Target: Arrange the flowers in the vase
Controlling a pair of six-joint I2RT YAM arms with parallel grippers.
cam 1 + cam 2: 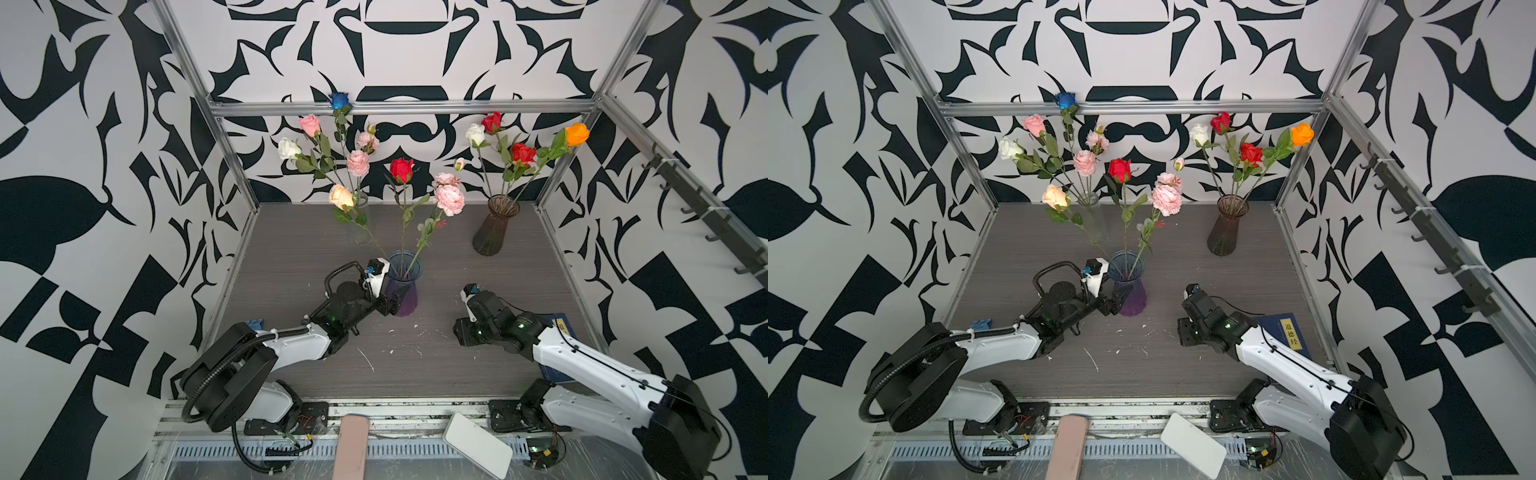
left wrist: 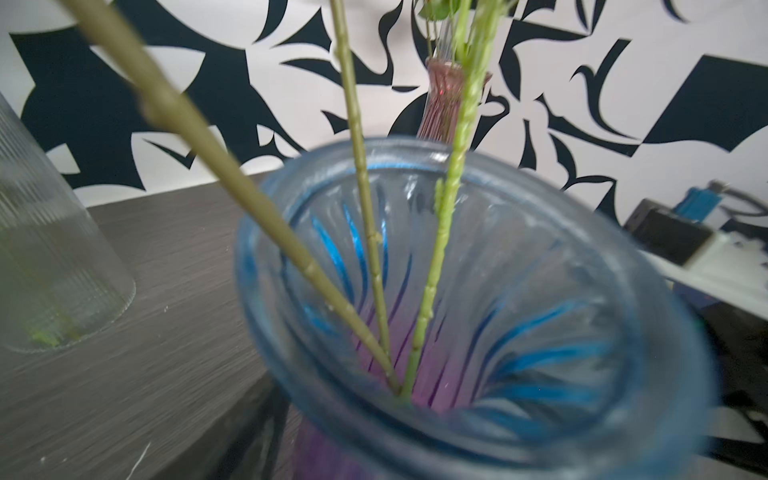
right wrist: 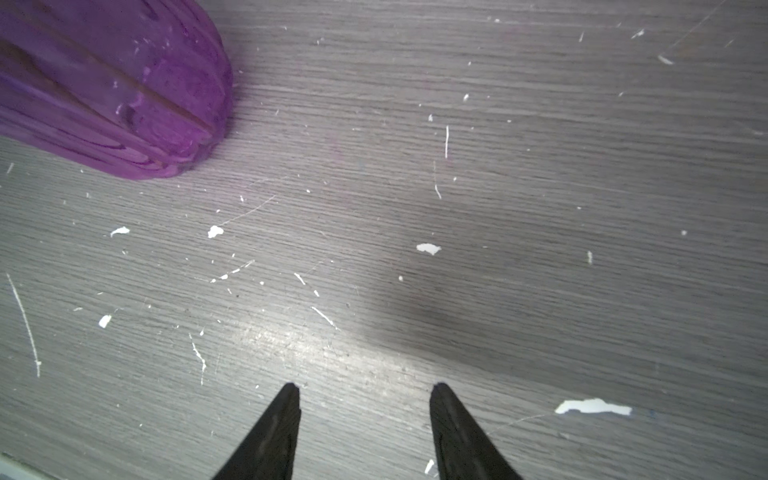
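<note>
A blue vase (image 1: 402,270) with a purple base stands mid-table and holds three flowers: a peach rose (image 1: 341,196), a red rose (image 1: 401,168) and pink blooms (image 1: 449,198). Their green stems (image 2: 367,232) meet at its bottom in the left wrist view. My left gripper (image 1: 398,301) is shut on the vase's narrow waist, and the glass hides its jaws from the wrist camera. To the right of the vase my right gripper (image 3: 365,388) hangs open over bare table, with nothing between its fingers. The vase's purple base (image 3: 124,91) is off to one side of it.
A clear vase (image 1: 360,216) with white, pink and blue roses stands at the back left. A brown vase (image 1: 496,230) with white, red and orange roses is at the back right. A blue book (image 1: 1285,332) lies under the right arm. Metal frame posts (image 1: 232,158) edge the table.
</note>
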